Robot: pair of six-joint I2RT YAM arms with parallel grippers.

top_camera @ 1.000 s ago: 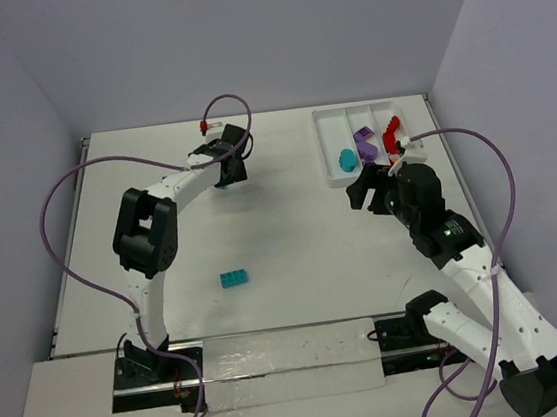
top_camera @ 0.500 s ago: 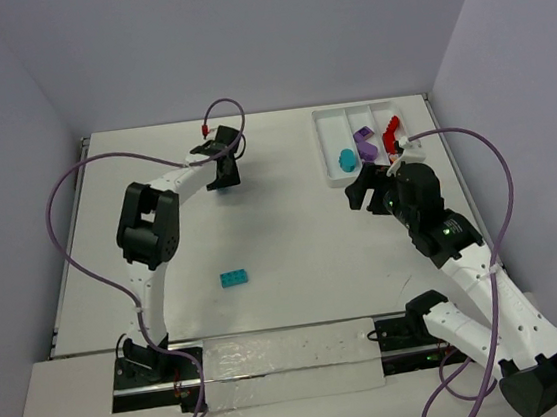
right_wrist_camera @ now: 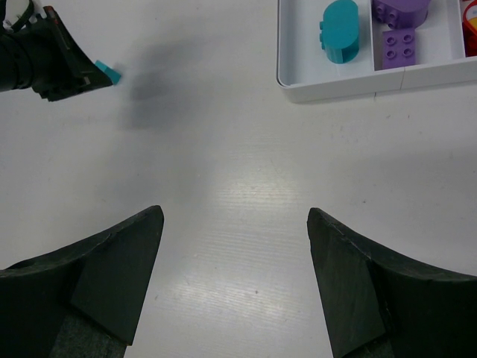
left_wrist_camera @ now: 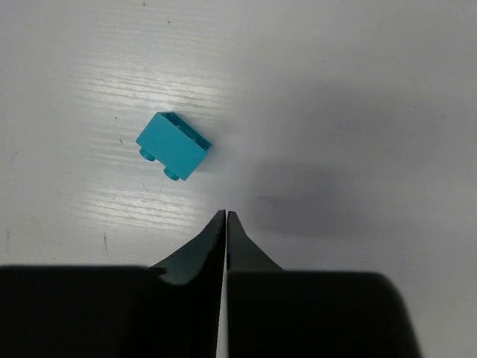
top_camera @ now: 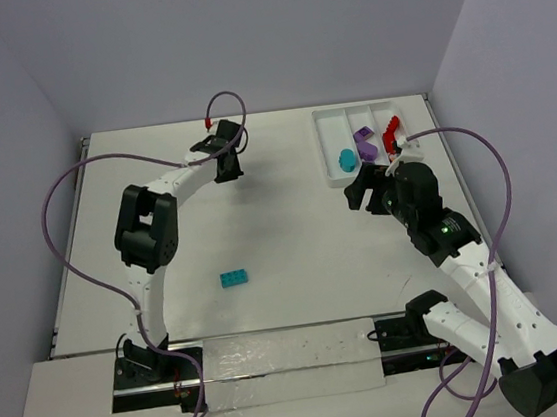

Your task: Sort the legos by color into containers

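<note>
A small teal lego lies on its side on the table, just ahead and left of my left gripper. That gripper is shut with nothing between its fingers. The right wrist view catches the same piece beside the left gripper. A longer teal brick lies mid-table. The white tray holds a teal rounded piece, purple pieces and red pieces, each colour in its own compartment. My right gripper hovers open in front of the tray.
Purple cables loop over both arms, the left one arching across the table's left side. The tray sits in the back right corner near the table's edge. Grey walls close in behind and on both sides.
The left gripper's jaws have gone from open to shut and closed on nothing, and it shifted slightly toward the back. The right arm has not moved.
</note>
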